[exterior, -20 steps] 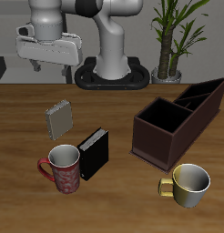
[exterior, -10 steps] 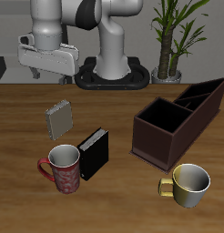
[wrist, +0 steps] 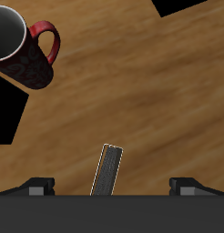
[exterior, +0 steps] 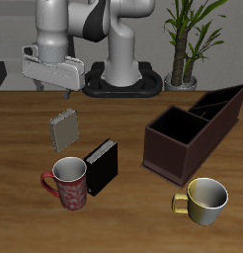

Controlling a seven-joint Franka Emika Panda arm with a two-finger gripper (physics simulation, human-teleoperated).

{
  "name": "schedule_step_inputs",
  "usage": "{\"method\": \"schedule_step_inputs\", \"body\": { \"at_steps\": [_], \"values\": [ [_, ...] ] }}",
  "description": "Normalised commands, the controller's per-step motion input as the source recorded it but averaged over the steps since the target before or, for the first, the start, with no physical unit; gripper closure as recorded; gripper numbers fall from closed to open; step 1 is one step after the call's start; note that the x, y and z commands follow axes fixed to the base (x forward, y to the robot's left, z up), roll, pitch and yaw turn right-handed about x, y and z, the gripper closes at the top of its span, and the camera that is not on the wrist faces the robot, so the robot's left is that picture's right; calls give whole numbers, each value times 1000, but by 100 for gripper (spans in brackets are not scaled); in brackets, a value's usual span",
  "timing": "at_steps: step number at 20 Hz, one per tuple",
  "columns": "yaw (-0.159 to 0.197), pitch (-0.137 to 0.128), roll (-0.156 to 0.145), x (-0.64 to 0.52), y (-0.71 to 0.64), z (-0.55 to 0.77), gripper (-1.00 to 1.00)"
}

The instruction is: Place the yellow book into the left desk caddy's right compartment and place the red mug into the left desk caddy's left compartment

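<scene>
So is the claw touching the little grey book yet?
Apart. The exterior view shows the claw hanging above the book, with bare table visible between them.

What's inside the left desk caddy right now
Nothing visible: the left desk caddy shows a bare right compartment. The left compartment looks bare too, though its walls hide the floor.

The exterior view looks down from high in front, taking in the whole counter (exterior: 133, 212) from a fair distance, with the arm at the top of the frame and the caddy (exterior: 193, 131) at right. The wrist view looks almost straight down, close to the wood. Both views share the book (exterior: 65, 128) (wrist: 108, 170) and the red mug (exterior: 68, 182) (wrist: 20, 56).
</scene>
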Motion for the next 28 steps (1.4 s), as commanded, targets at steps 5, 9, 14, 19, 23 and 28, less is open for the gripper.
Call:
{"method": "schedule_step_inputs", "body": {
  "at_steps": [5, 9, 14, 19, 23, 28],
  "values": [
    [-47, -5, -22, -31, -87, -338, -100],
    [-37, 10, -18, -35, -22, -321, -100],
    [-23, 29, -5, -9, 14, -275, -100],
    [-22, 23, 10, 7, -2, -216, -100],
    [-32, 64, -9, 88, -65, -320, -100],
    [-2, 39, 10, 69, 28, -227, -100]
  ]
}}
